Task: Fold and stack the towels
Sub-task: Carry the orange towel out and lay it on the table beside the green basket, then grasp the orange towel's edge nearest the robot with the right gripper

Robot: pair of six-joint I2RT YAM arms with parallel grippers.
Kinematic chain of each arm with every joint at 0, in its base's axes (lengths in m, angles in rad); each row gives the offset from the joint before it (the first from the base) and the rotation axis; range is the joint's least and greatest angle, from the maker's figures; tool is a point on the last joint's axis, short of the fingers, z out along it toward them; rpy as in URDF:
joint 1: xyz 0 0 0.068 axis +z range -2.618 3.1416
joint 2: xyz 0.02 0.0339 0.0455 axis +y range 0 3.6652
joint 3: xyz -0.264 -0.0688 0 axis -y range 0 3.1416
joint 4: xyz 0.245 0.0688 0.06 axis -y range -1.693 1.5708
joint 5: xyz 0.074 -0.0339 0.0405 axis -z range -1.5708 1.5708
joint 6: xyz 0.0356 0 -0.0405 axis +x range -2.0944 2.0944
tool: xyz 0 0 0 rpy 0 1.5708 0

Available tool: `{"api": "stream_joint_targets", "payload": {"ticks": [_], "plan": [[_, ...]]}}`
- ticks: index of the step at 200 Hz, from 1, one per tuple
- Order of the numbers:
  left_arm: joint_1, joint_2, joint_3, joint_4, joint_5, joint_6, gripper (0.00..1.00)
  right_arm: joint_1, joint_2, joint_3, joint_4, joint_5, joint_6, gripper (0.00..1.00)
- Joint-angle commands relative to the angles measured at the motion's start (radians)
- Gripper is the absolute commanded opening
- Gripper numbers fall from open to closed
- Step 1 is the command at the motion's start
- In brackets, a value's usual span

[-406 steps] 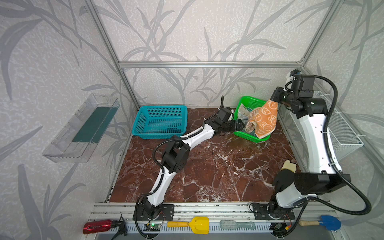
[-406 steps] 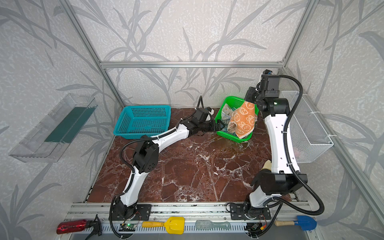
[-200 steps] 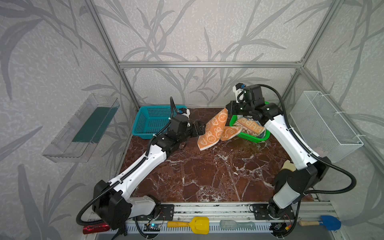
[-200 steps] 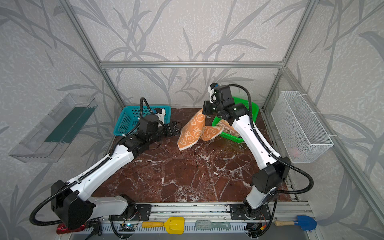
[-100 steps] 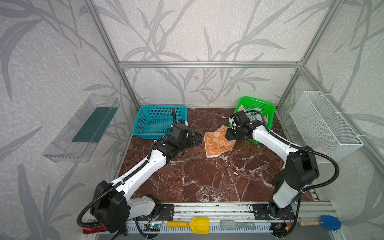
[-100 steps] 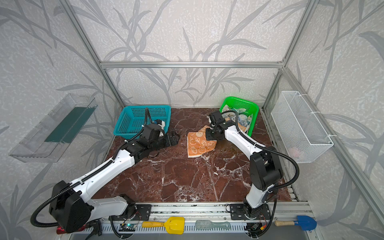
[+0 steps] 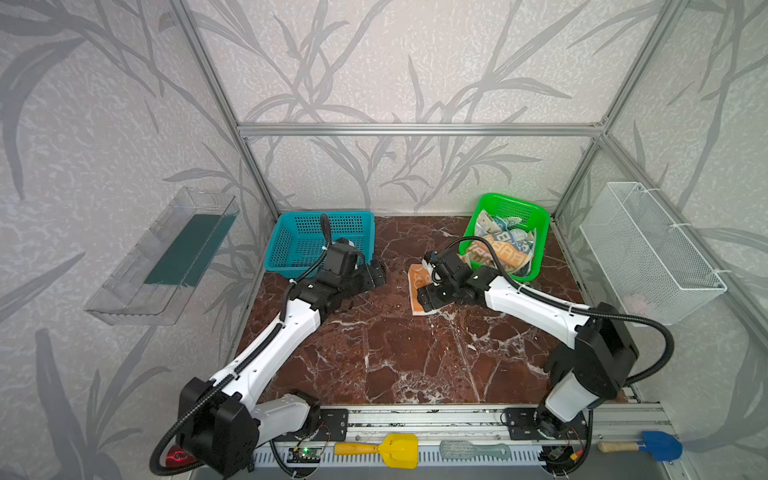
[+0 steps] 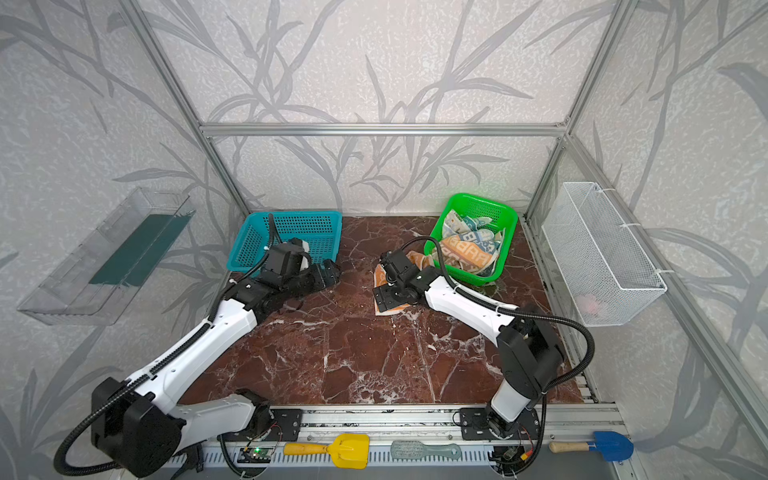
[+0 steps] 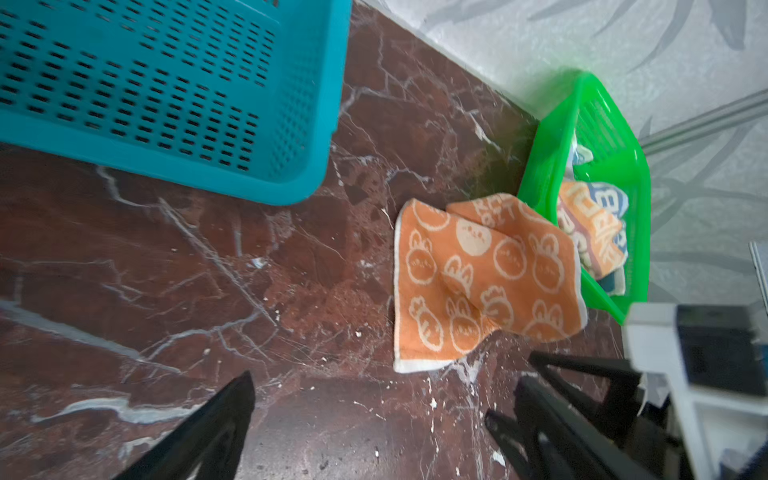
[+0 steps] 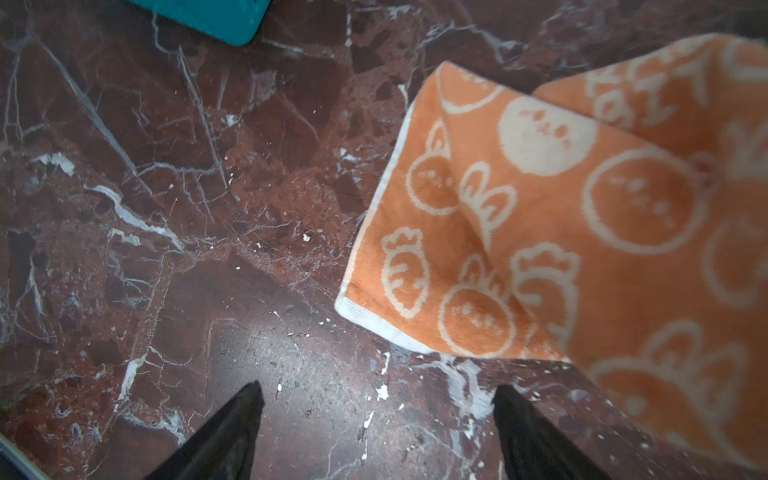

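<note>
Left gripper [image 7: 376, 275] and right gripper [image 10: 377, 392]: both spread, empty. Orange towel [image 9: 482, 274] lies rumpled on the marble [image 7: 374, 353] beside the right one, against the green basket [image 7: 515, 201]. I'd pin one corner and smooth the ridge before folding. Striped towel [image 7: 505, 251] beyond, inside the basket.

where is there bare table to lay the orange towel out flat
The widest bare marble is mid-table, from the orange towel forward to the front rail. Crowded: the back strip by the teal basket and green basket.

The left arm [image 7: 282, 336] and right arm [image 7: 528, 305] wear white shells, black joints, ribbed black cables.
</note>
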Motion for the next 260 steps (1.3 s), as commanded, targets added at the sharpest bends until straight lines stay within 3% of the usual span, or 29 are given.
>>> {"api": "stream_joint_targets", "payload": {"ticks": [1, 74, 119, 207, 239, 260], "plan": [[0.008, -0.041, 0.028, -0.046, 0.039, -0.014, 0.99, 0.038, 0.088, 0.042, 0.009, 0.036, -0.025, 0.80], [0.066, -0.079, -0.001, -0.053, 0.092, -0.022, 0.99, 0.108, 0.305, 0.175, -0.066, 0.128, 0.022, 0.62], [0.083, -0.094, -0.017, -0.058, 0.102, -0.015, 0.99, 0.121, 0.371, 0.215, -0.120, 0.172, 0.061, 0.41], [0.091, -0.117, -0.035, -0.068, 0.105, -0.015, 0.99, 0.123, 0.442, 0.216, -0.102, 0.195, 0.081, 0.31], [0.091, -0.130, -0.045, -0.076, 0.093, -0.014, 0.99, 0.124, 0.437, 0.243, -0.141, 0.196, 0.083, 0.01], [0.091, -0.115, -0.061, -0.055, 0.101, -0.036, 0.99, 0.121, 0.315, 0.230, -0.180, 0.222, 0.059, 0.00]]}}
